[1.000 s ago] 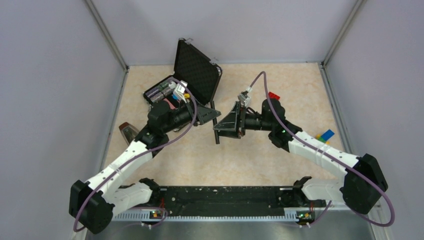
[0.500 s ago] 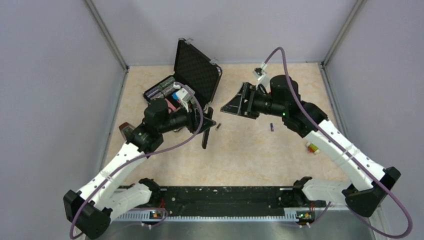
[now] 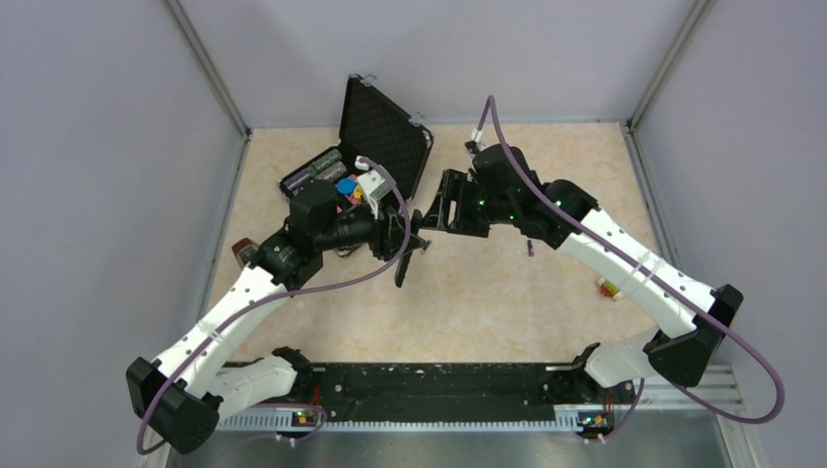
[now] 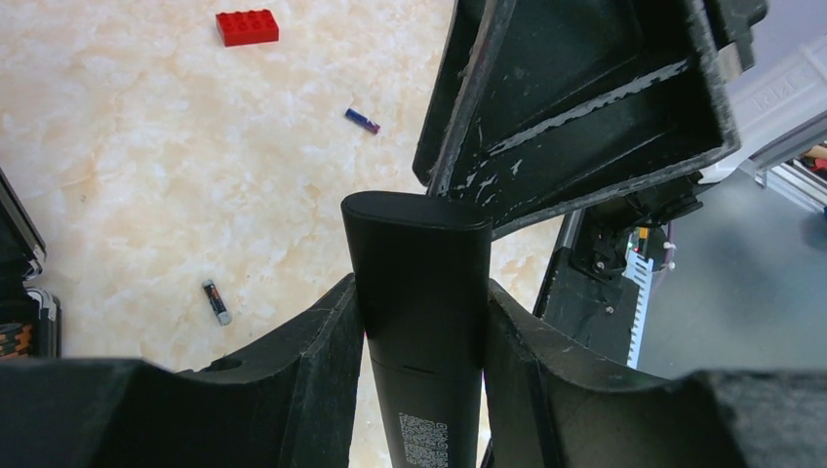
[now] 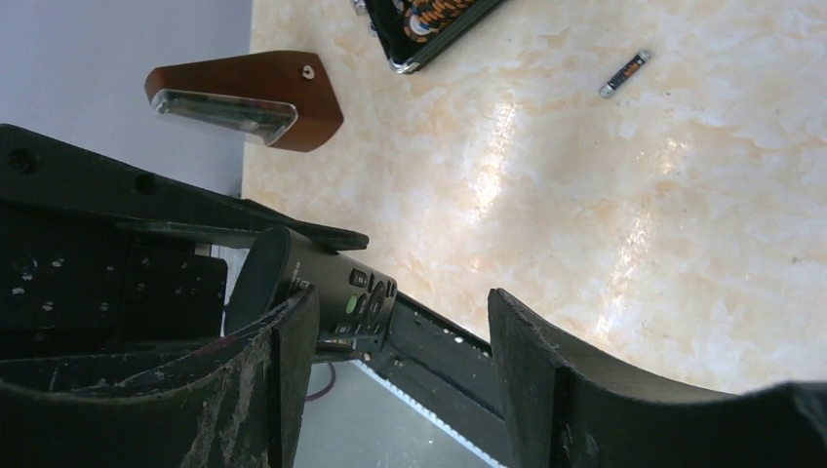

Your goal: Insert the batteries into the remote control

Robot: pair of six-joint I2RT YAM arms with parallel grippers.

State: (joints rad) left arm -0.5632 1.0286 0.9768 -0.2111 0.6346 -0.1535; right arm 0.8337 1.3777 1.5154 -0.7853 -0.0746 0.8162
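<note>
The left gripper (image 3: 398, 237) is clamped on the remote control (image 4: 417, 253), its two fingers pressing the bar's long narrow sides, and holds it tilted up off the table (image 4: 146, 156) around the middle of the scene, just near of the open black case (image 3: 385, 127). The right gripper (image 5: 402, 302) stands wide, gripping nothing, close in from the right; in its wrist view the remote's buttoned end shows just beside one finger (image 5: 283, 361), and contact cannot be told. The side facing the left wrist camera is smooth, with a printed label and a seam across it; whether the recess is uncovered cannot be told.

The batteries (image 4: 216, 301) lie loose on the table, one just right of the remote, the second battery (image 4: 362, 121) farther right, well apart from it, near a red brick (image 4: 247, 26).

The remote looks rigid, light and glossy, so it likely slips or pivots if pushed at its free end; a second hold belongs on the narrow sides beyond the left fingers. The batteries look tiny, hard and round: they probably roll at a nudge, and are best pinched across the middle, fingers square to the length
</note>
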